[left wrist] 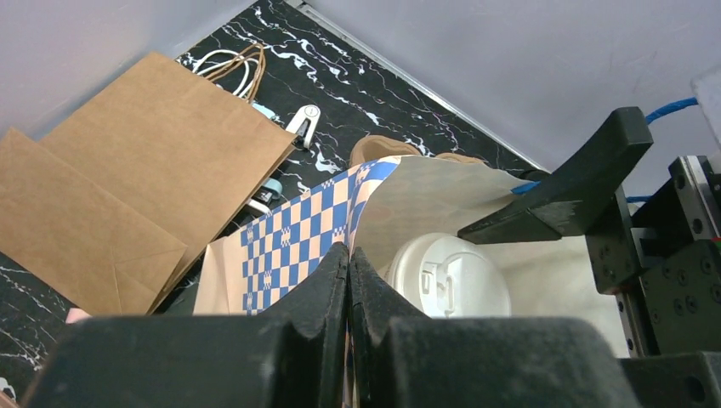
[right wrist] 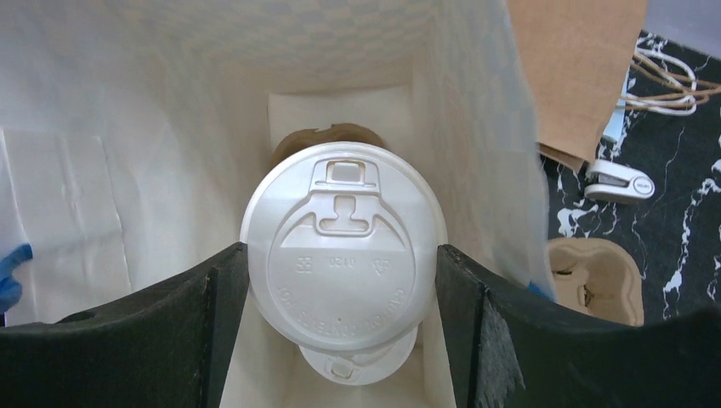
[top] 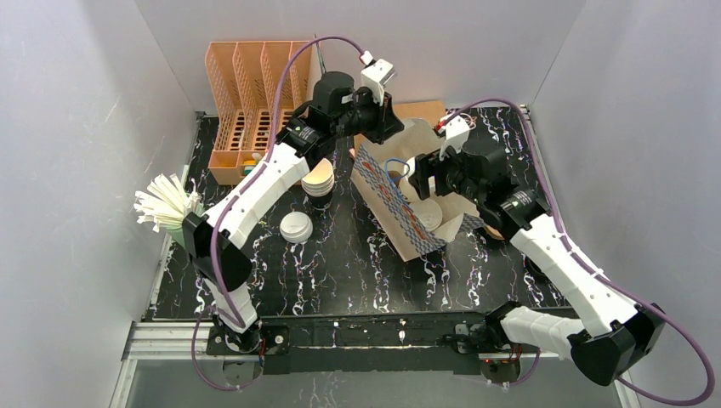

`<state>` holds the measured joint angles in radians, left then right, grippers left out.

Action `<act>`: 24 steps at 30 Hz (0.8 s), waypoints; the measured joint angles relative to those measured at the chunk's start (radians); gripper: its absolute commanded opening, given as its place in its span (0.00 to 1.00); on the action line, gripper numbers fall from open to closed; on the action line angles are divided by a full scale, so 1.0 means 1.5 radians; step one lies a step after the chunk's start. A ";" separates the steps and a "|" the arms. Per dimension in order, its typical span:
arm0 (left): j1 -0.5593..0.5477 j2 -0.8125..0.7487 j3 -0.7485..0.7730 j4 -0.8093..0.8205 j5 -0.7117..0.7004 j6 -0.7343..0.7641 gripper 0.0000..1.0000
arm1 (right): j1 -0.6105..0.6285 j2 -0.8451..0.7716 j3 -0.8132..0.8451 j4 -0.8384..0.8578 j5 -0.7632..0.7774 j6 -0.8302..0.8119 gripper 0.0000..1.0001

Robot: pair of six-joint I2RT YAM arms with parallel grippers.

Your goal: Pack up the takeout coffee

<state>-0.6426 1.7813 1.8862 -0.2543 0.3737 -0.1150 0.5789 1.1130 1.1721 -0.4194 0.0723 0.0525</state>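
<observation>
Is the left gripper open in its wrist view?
No, the left gripper is pinched shut on the rim of the blue-checked bag.

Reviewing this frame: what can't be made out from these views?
Right wrist view: the white round plastic lid held in the right gripper hides the cup under it and most of a second white lid below.
Right wrist view: the brown moulded-pulp piece behind that lid shows only an edge.
Top view: the right gripper blocks the opening of the blue-checked paper bag.
</observation>
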 measured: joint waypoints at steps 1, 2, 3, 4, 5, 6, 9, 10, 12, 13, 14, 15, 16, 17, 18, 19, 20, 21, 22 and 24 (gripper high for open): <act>-0.002 -0.011 -0.011 0.004 -0.003 -0.004 0.00 | 0.003 -0.009 -0.010 0.008 -0.003 -0.004 0.21; -0.004 -0.021 -0.021 0.010 -0.005 -0.009 0.00 | 0.005 -0.014 -0.015 0.017 -0.004 -0.007 0.20; -0.004 -0.030 -0.033 0.014 -0.008 -0.013 0.00 | 0.007 -0.018 -0.019 0.023 -0.004 -0.010 0.20; -0.004 -0.038 -0.043 0.017 -0.010 -0.017 0.00 | 0.012 -0.022 -0.026 0.037 -0.003 -0.021 0.19; -0.004 -0.043 -0.051 0.021 -0.012 -0.021 0.00 | 0.014 -0.023 -0.031 0.043 -0.003 -0.026 0.19; -0.004 -0.048 -0.061 0.027 -0.013 -0.025 0.00 | 0.017 -0.025 -0.039 0.058 -0.002 -0.035 0.19; -0.003 -0.061 -0.090 0.046 -0.017 -0.038 0.00 | 0.025 -0.025 -0.062 0.089 0.000 -0.055 0.19; -0.003 -0.064 -0.100 0.053 -0.018 -0.043 0.00 | 0.028 -0.024 -0.069 0.099 0.001 -0.060 0.19; -0.003 -0.068 -0.116 0.071 -0.020 -0.053 0.00 | 0.038 -0.022 -0.079 0.116 0.003 -0.070 0.19; -0.003 -0.069 -0.123 0.079 -0.022 -0.058 0.00 | 0.045 -0.021 -0.084 0.125 0.006 -0.073 0.19; -0.003 -0.069 -0.128 0.087 -0.025 -0.063 0.00 | 0.054 -0.020 -0.088 0.133 0.008 -0.075 0.19; -0.003 -0.069 -0.130 0.092 -0.028 -0.068 0.00 | 0.066 -0.020 -0.094 0.141 0.011 -0.076 0.19; -0.003 -0.069 -0.133 0.097 -0.032 -0.072 0.00 | 0.077 -0.020 -0.097 0.144 0.013 -0.076 0.19; -0.003 -0.069 -0.135 0.100 -0.034 -0.077 0.00 | 0.090 -0.020 -0.102 0.149 0.017 -0.076 0.19; -0.003 -0.069 -0.135 0.107 -0.038 -0.085 0.00 | 0.107 -0.020 -0.105 0.150 0.022 -0.075 0.18; -0.003 -0.069 -0.136 0.114 -0.041 -0.090 0.00 | 0.118 -0.020 -0.108 0.152 0.026 -0.076 0.18; -0.003 -0.068 -0.136 0.123 -0.045 -0.099 0.00 | 0.129 -0.020 -0.109 0.153 0.034 -0.075 0.18; -0.003 -0.067 -0.136 0.136 -0.048 -0.107 0.00 | 0.143 -0.020 -0.111 0.154 0.043 -0.076 0.17; -0.003 -0.066 -0.135 0.146 -0.050 -0.118 0.00 | 0.154 -0.020 -0.112 0.154 0.054 -0.076 0.17; -0.003 -0.058 -0.131 0.165 -0.051 -0.138 0.00 | 0.170 -0.020 -0.113 0.154 0.076 -0.077 0.17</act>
<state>-0.6476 1.6947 1.6894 -0.0063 0.2966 -0.3222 0.8345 1.0824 1.0027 -0.1879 0.1856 -0.0624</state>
